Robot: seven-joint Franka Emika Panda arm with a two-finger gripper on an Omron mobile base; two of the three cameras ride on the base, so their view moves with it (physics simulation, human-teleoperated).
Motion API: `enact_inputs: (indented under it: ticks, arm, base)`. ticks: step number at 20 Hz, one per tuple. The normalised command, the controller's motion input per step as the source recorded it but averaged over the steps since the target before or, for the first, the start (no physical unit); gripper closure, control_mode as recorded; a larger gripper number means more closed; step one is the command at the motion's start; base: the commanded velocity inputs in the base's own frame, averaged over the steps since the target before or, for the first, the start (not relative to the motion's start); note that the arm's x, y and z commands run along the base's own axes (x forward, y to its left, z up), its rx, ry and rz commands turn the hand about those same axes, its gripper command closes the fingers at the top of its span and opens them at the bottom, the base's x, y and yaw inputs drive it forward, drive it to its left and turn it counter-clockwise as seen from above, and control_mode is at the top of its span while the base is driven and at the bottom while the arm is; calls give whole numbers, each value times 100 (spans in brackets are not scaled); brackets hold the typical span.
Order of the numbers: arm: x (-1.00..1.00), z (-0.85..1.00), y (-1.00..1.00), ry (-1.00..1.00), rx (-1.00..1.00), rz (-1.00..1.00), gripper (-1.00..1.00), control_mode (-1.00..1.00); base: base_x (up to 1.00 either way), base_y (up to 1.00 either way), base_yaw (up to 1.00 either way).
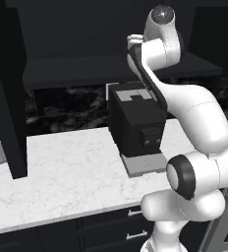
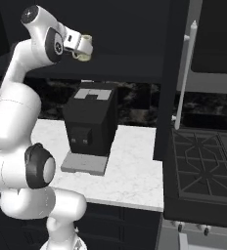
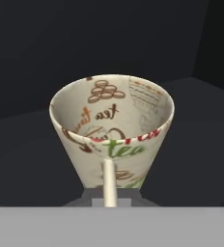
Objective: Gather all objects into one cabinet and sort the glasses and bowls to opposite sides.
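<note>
Tumbler [image 3: 112, 132] pinched by handle in shut jaws, held high above coffee machine [image 2: 91, 127], just in front of cabinet shelf [image 1: 111, 69]. Thin handle grip: nudge shelf edge w/ it & you risk slip, drop onto counter [image 1: 71, 177].

I see one cream tumbler [image 3: 112, 135] held up in front of the open black cabinet [image 1: 111, 69], above its dark inner shelf and not resting on it. It tapers toward its base and is printed with brown, green and red tea lettering, inside and out; its mouth faces the hand camera. From the right base view the tumbler [image 2: 84, 48] hangs above the cabinet shelf's front edge. The cabinet door [image 2: 181, 73] stands open, its silver bar handle upright.
</note>
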Motion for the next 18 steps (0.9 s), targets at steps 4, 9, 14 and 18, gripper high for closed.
enact_inputs:
  ticks: [4,9,14,18]
  arm:
    - [-100,16,0,0,15,-1,100,-100]
    - [-100,23,0,0,22,-1,100,-100]
    - [-100,10,0,0,15,0,100,-100]
    - [-100,4,0,0,9,0,100,-100]
  base:
    - [0,0,0]
    - [0,0,0]
    - [0,0,0]
    - [0,0,0]
